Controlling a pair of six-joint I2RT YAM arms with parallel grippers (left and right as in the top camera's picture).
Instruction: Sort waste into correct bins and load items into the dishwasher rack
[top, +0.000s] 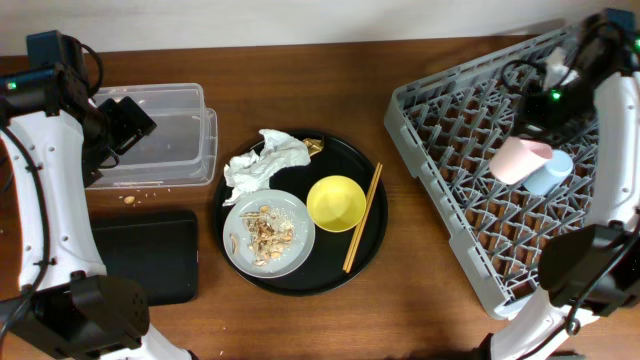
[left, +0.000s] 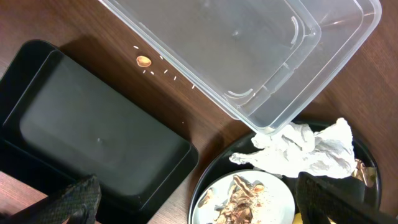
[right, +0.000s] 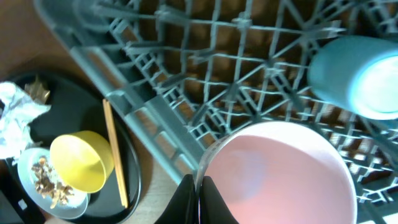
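While my left gripper (left: 199, 190) hangs spread wide by the clear rectangular plastic tub (left: 261, 50), my right gripper (right: 199, 198) sits pressed together at the rim of the small pink cup (right: 280, 180), which lies in the large grey plastic grid rack (right: 249, 74) beside the small light-blue cup (right: 357, 74).

Two cups sit in the rack (top: 450, 140), left part seemingly free.

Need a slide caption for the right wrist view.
Right gripper, shut, at the rim of the small pink cup in the grey plastic grid rack, beside the light-blue cup.
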